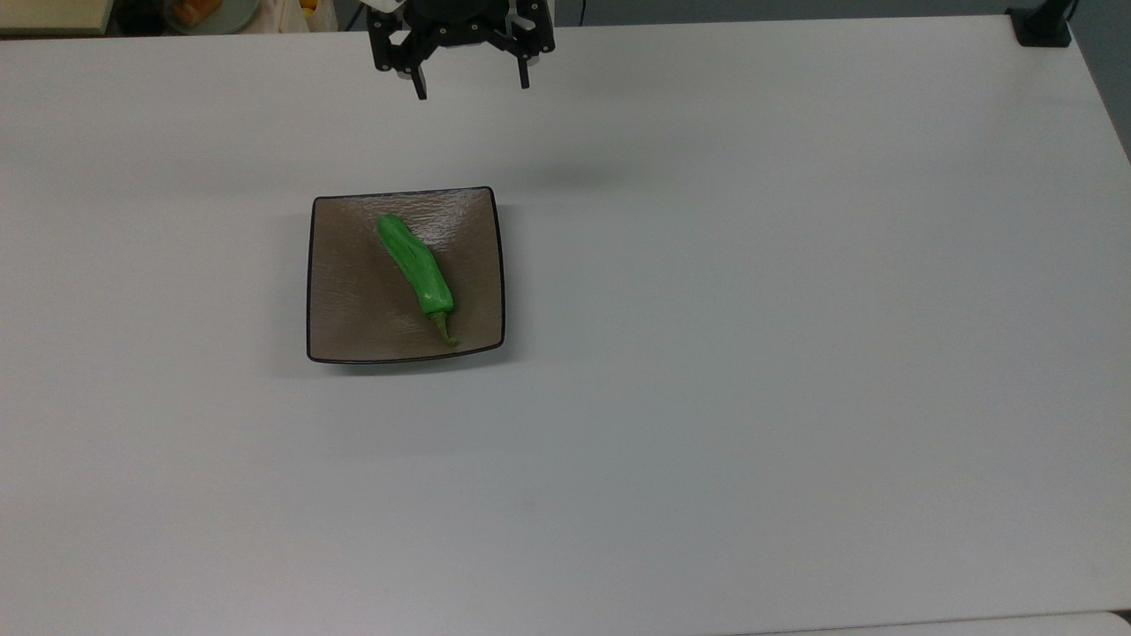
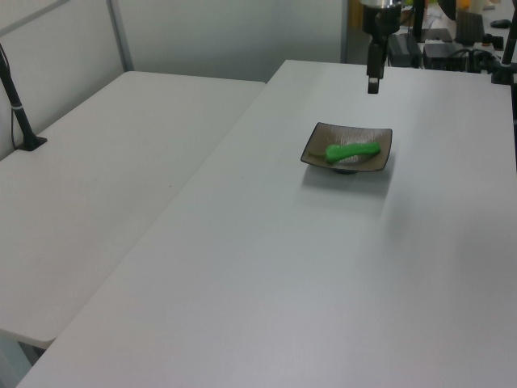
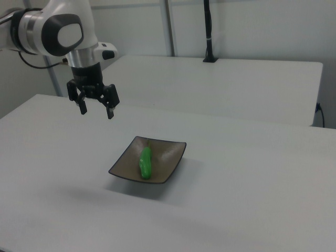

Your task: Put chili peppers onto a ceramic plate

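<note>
A glossy green chili pepper (image 1: 415, 268) lies diagonally on the square brown ceramic plate (image 1: 346, 300), its olive stem toward the plate's near right corner in the top view. The pepper (image 2: 353, 150) rests inside the plate (image 2: 319, 143) in the left view, and the pepper (image 3: 145, 161) on the plate (image 3: 167, 153) shows in the right view. My gripper (image 1: 471, 87) hangs high above the table, past the plate's far edge, open and holding nothing. It also appears as the gripper (image 2: 372, 83) and the gripper (image 3: 96, 111), well clear of the plate.
The white table (image 1: 751, 353) spreads wide around the plate. A black post base (image 1: 1043, 25) stands at the top view's far right corner. A second white table (image 2: 97, 178) adjoins in the left view, with a black pole (image 2: 20, 113) on it.
</note>
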`<act>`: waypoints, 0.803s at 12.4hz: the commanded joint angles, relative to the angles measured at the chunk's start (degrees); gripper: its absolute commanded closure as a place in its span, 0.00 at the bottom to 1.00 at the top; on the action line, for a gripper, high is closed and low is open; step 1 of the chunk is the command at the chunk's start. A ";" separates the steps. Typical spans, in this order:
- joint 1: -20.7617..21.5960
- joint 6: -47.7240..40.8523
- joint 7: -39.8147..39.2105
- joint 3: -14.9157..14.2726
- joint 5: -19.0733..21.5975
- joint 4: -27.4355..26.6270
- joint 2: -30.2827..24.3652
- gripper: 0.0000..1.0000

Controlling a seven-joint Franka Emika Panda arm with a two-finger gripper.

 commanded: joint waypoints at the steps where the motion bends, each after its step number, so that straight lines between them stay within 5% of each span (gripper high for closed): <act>1: -0.38 0.43 1.46 1.92 -4.75 -5.71 -4.01 0.00; 10: -0.21 1.84 6.02 2.71 -6.00 -6.33 -3.92 0.00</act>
